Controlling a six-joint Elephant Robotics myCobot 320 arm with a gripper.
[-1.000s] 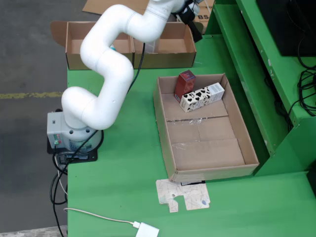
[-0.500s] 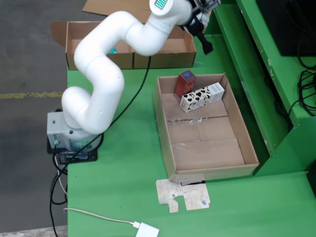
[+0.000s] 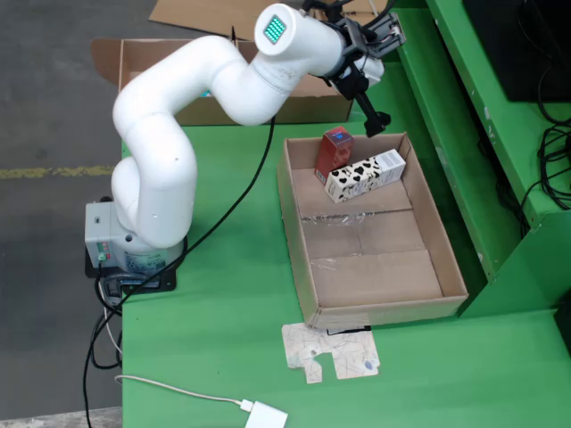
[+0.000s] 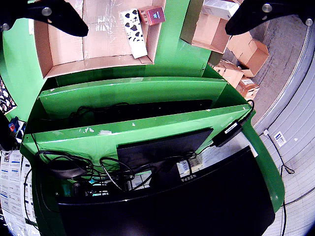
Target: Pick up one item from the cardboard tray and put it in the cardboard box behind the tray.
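The cardboard tray (image 3: 375, 259) lies on the green table. At its far end are a red carton (image 3: 336, 150) and a cow-patterned carton (image 3: 364, 174), touching. The cardboard box (image 3: 303, 107) stands behind the tray, partly hidden by the white arm. My gripper (image 3: 379, 85) hangs above the tray's far edge, right of the box, open and empty. In the wrist view my gripper (image 4: 156, 28) shows two black fingers (image 4: 59, 14) spread wide with nothing between them. That view also shows the tray (image 4: 74, 44), the cow carton (image 4: 134, 32), the red carton (image 4: 152, 14) and the box (image 4: 202, 29).
A raised green shelf (image 3: 464, 134) with cables runs along the right of the tray. A flattened printed carton (image 3: 330, 352) and a white adapter (image 3: 266, 415) lie near the front edge. The robot base (image 3: 129, 254) stands at the left. A dark monitor (image 4: 162, 147) sits behind the shelf.
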